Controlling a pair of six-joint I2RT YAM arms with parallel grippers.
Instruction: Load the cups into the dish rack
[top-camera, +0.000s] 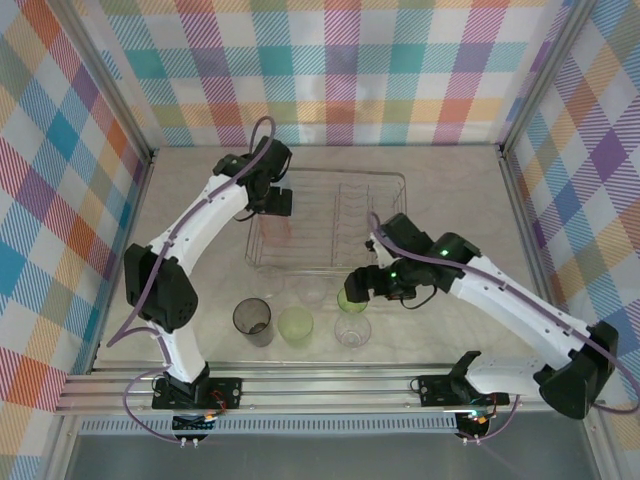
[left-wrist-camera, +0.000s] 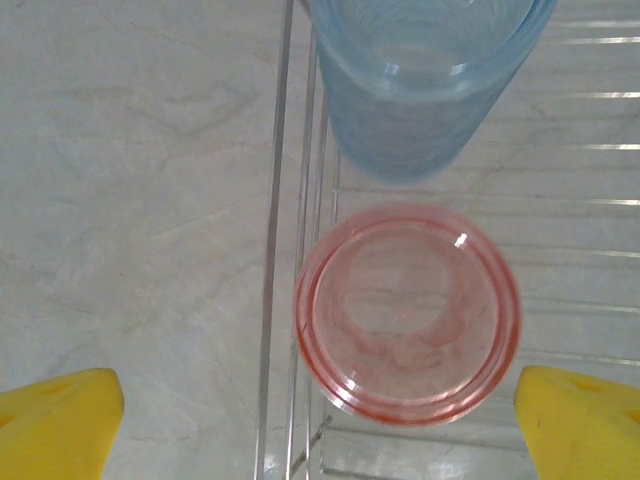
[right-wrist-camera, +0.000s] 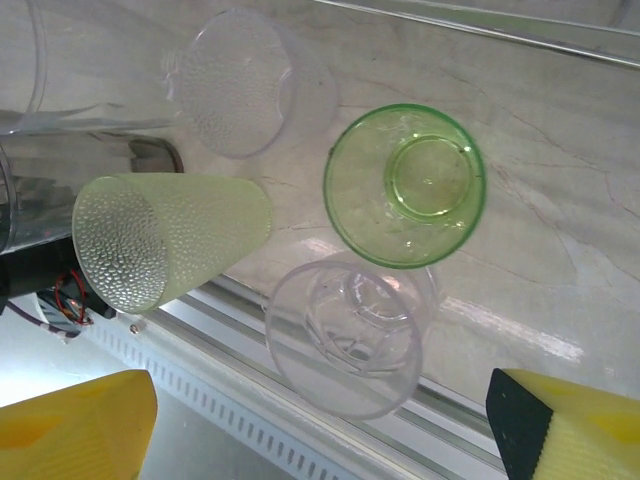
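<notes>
The wire dish rack (top-camera: 385, 182) stands mid-table. My left gripper (top-camera: 279, 203) hangs open above its left end. Straight below it, a pink-red cup (left-wrist-camera: 408, 312) sits upright inside the rack wires (left-wrist-camera: 275, 200), with a blue cup (left-wrist-camera: 425, 80) just beyond. My right gripper (top-camera: 362, 284) is open over the cups in front of the rack. Its yellow fingers (right-wrist-camera: 75, 425) flank a clear cup (right-wrist-camera: 345, 335) well below them, and a green cup (right-wrist-camera: 405, 185) stands beside that. A yellow-green cup (top-camera: 296, 324), a smoky grey cup (top-camera: 252, 320) and another clear cup (top-camera: 310, 290) stand to the left.
The plate-slot dividers (top-camera: 355, 205) fill the rack's right half. An aluminium rail (top-camera: 330, 385) runs along the near table edge just in front of the cup row. Checked walls close in the left, right and back sides.
</notes>
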